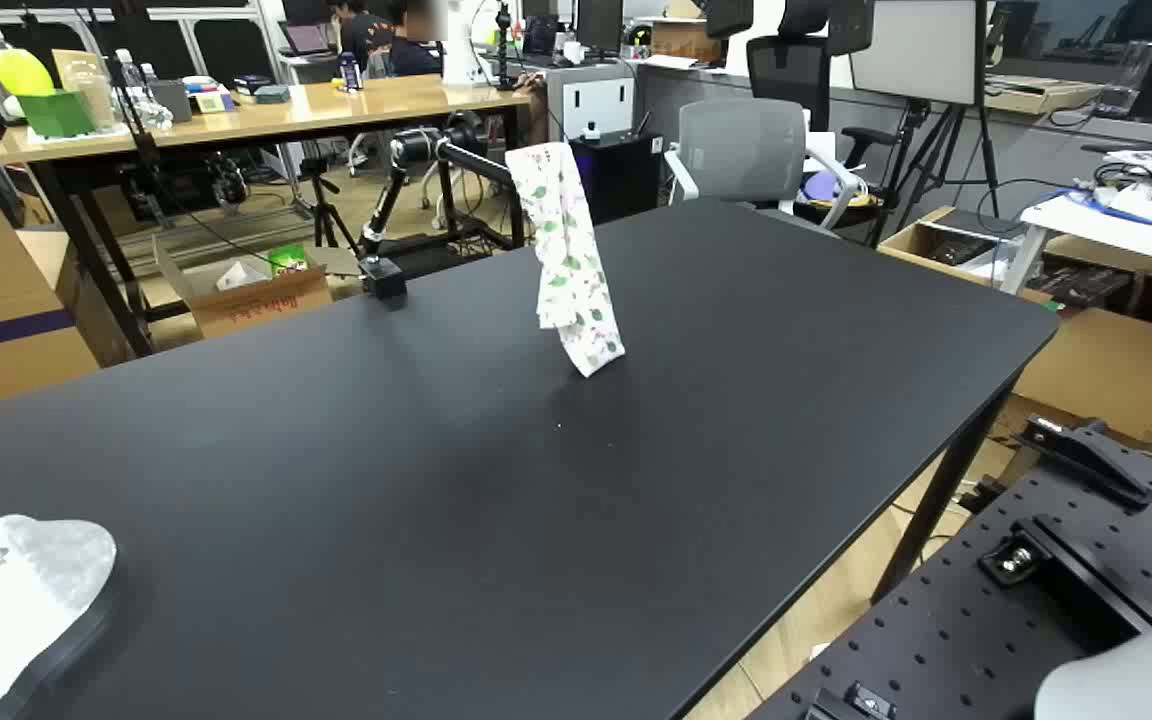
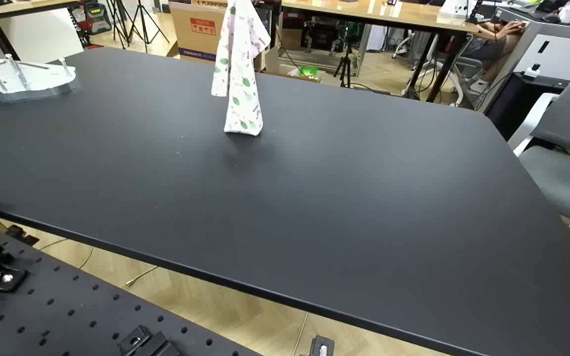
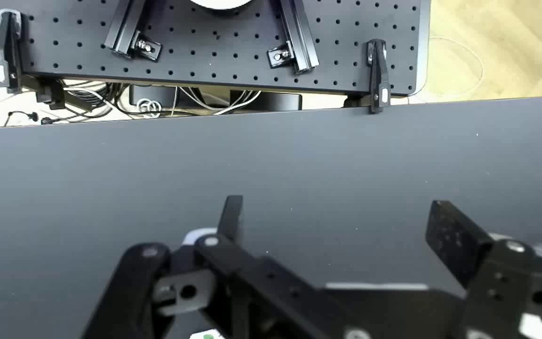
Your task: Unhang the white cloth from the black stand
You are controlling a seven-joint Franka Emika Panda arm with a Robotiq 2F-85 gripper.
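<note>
The end effector (image 3: 340, 226), in the wrist view, has its two black metal fingers (image 3: 231, 219) spread wide and grips nothing; the matte-black counter (image 3: 318, 165) shows through the gap. Ahead of the fingertips, past the counter's edge, lies a black perforated metal plate (image 3: 233, 61); of the two black clamps (image 3: 378, 77) at its border, one stands straight ahead of the gap, the other off to the side. Behind the end effector, beneath one finger at the wrist view's lower border, a white patch (image 3: 208, 334) with green print is probably part of the narrow, leaf-printed white fabric cloth (image 1: 571, 260), though too little shows to be sure. In both exterior views that cloth hangs free of the end effector, one end lower than the other, near the counter; in an exterior view it is draped on the bar of a black jointed metal stand (image 1: 421, 146), whose base sits at the counter edge opposite the plate.
</note>
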